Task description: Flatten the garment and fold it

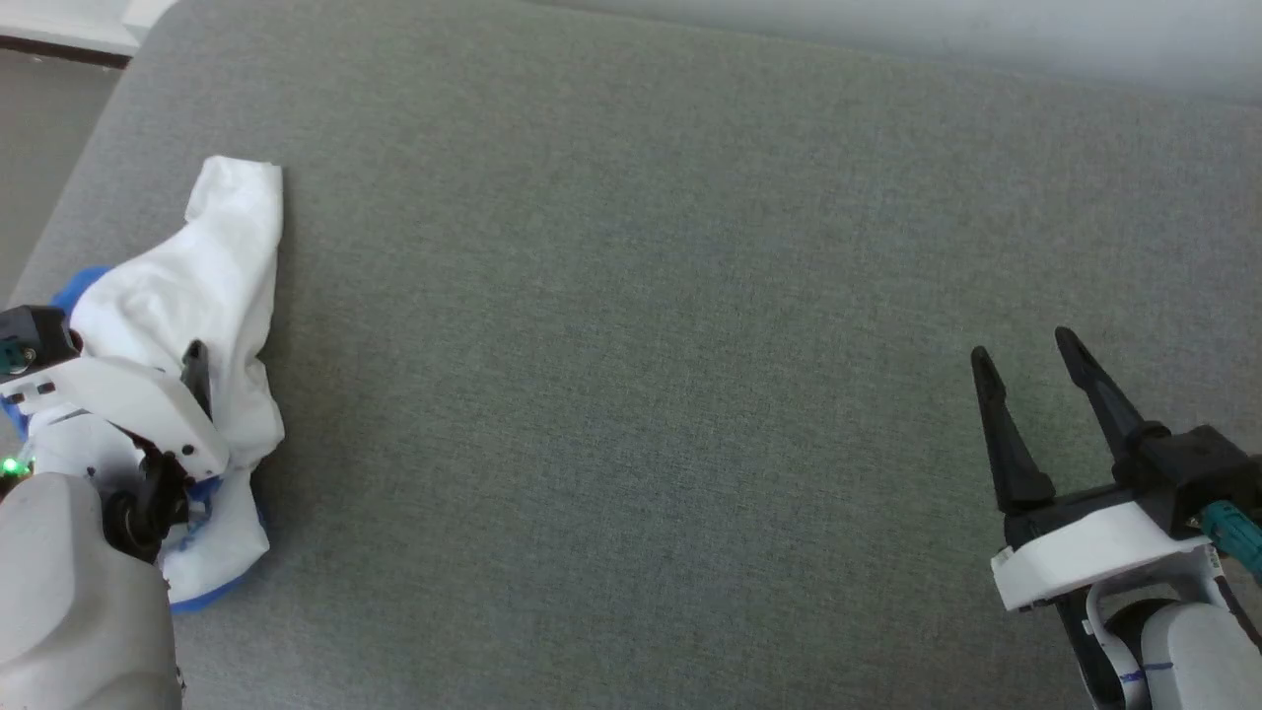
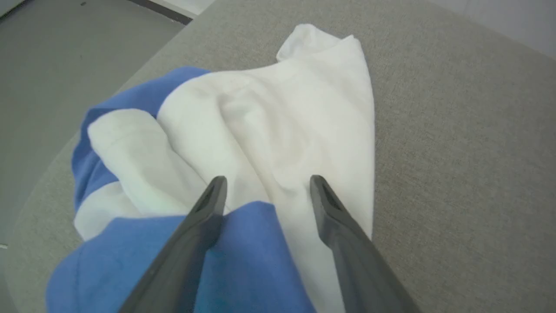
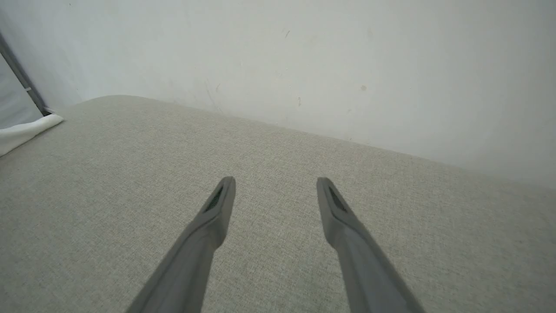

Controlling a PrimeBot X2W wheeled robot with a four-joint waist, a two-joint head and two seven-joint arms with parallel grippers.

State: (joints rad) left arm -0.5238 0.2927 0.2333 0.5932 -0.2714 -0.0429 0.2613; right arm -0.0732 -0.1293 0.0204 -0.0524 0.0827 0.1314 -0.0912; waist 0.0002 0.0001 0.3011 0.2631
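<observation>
The garment [image 1: 212, 296] lies crumpled in a heap at the left edge of the grey cushioned surface, white folds on top and blue cloth showing at its near and left sides. In the left wrist view the garment [image 2: 278, 126] bunches under my left gripper [image 2: 267, 184], whose fingers stand open just above a blue fold and the white body, holding nothing. In the head view one dark finger [image 1: 196, 370] of that gripper pokes up over the heap. My right gripper [image 1: 1025, 355] hovers open at the lower right, far from the cloth, and in the right wrist view the right gripper [image 3: 276, 184] is over bare fabric.
The grey surface [image 1: 651, 345] spreads wide between the two arms. Its left edge drops to the floor [image 2: 65, 48] right beside the heap. A pale wall [image 3: 304, 56] runs along the far side.
</observation>
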